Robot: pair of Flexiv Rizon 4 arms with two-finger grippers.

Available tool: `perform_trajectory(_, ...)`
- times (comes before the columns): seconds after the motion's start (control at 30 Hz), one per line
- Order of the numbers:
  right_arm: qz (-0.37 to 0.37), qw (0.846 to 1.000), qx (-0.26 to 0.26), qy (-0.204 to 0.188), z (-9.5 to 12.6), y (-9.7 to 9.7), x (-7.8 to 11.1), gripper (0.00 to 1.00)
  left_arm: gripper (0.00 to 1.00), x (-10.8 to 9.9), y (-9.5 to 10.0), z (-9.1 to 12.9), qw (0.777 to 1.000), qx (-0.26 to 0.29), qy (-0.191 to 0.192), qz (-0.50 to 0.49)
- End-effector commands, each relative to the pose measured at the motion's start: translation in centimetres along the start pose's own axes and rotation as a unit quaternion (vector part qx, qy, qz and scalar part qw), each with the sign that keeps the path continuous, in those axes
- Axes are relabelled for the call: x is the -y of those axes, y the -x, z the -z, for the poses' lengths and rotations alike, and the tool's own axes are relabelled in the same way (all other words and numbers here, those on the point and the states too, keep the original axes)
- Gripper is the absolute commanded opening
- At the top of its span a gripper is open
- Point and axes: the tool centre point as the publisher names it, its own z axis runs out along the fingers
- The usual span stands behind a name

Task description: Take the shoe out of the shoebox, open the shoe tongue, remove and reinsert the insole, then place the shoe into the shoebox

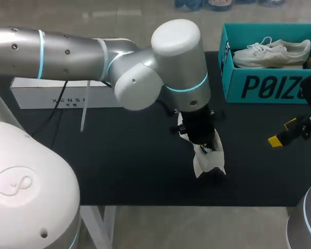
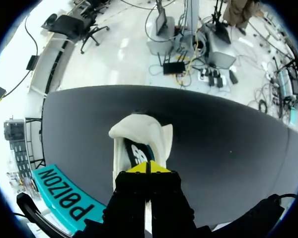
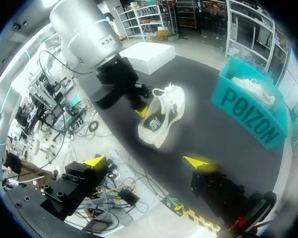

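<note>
Black cloth covers the tabletop, and nearly everything that matters sits on its right half. The left arm comes in from the left and reaches past the middle. Its claw has its yellow tips pinched together at the white shoe, as best I can judge from the wrist view. The shoe has its long axis running from the claw toward the near edge. Its opening is turned so that the dark insole shows just ahead of the fingers.

The right claw waits well apart at the right side, its tips spread wide and holding nothing. From there the shoe lies to the left and ahead, opening facing it, so I judge this arm is free to work on the tongue or insole (the left one being shut at the shoe).

The teal shoebox stands at the far right with a second white shoe inside.

From above, the left wrist hides part of the shoe. I cannot tell whether the toe touches the cloth, or whether the left claw has hold of the shoe and, if so, by exactly which edge.
</note>
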Motion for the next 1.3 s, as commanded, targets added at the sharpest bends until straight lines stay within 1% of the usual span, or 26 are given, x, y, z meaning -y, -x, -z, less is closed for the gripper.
perform_trajectory(0.03, 0.000, 1.000, 0.002, 0.001, 0.0, -0.1, 0.2, 1.00, 0.00, -0.4, 1.3, -1.7, 1.000, -0.015, -0.001, -0.004)
perform_trajectory(0.1, 0.000, 1.000, 0.002, 0.001, 0.0, -0.1, 0.2, 1.00, 0.00, -0.6, 1.6, -2.1, 1.000, -0.005, 0.000, -0.003)
perform_trajectory(0.23, 0.000, 1.000, 0.002, 0.001, 0.0, -0.1, 0.2, 1.00, 0.00, -0.6, 2.0, -2.5, 1.000, -0.004, 0.001, -0.003)
perform_trajectory(0.27, 0.000, 1.000, 0.002, 0.001, 0.0, -0.1, 0.2, 1.00, 0.00, -0.3, 2.1, -2.5, 1.000, -0.004, 0.000, -0.003)
perform_trajectory(0.43, 0.000, 1.000, 0.002, 0.001, 0.0, -0.1, 0.2, 1.00, 0.00, 0.1, 1.4, -3.5, 1.000, -0.020, -0.017, -0.001)
perform_trajectory(0.53, 0.000, 1.000, 0.002, 0.001, 0.0, -0.1, 0.2, 1.00, 0.00, 0.3, 0.8, -3.9, 1.000, -0.021, -0.016, 0.001)
perform_trajectory(0.77, 0.000, 1.000, 0.002, 0.001, 0.0, -0.1, 0.2, 1.00, 0.00, -0.5, 0.8, -6.7, 1.000, -0.015, -0.005, -0.009)
perform_trajectory(0.87, 0.000, 1.000, 0.002, 0.001, 0.0, -0.1, 0.2, 1.00, 0.00, -0.2, 0.8, -8.3, 1.000, -0.020, -0.018, -0.011)
perform_trajectory(0.97, 0.000, 1.000, 0.002, 0.001, 0.0, -0.1, 0.2, 1.00, 0.00, 0.1, 0.4, -10.4, 0.999, -0.026, -0.031, -0.011)
perform_trajectory(1.07, 0.000, 1.000, 0.002, 0.001, 0.0, -0.1, 0.2, 1.00, 0.00, 0.2, 0.2, -11.1, 0.999, -0.029, -0.036, -0.009)
perform_trajectory(1.1, 0.000, 1.000, 0.002, 0.001, 0.0, -0.1, 0.2, 1.00, 0.00, 0.2, 0.2, -11.1, 0.999, -0.029, -0.036, -0.009)
perform_trajectory(1.17, 0.000, 1.000, 0.002, 0.001, 0.0, -0.1, 0.2, 1.00, 0.00, 0.0, 0.7, -10.3, 0.999, -0.026, -0.034, -0.009)
perform_trajectory(1.3, 0.000, 1.000, 0.002, 0.001, 0.0, -0.1, 0.2, 1.00, 0.00, -0.3, 1.7, -8.0, 0.999, -0.022, -0.026, -0.018)
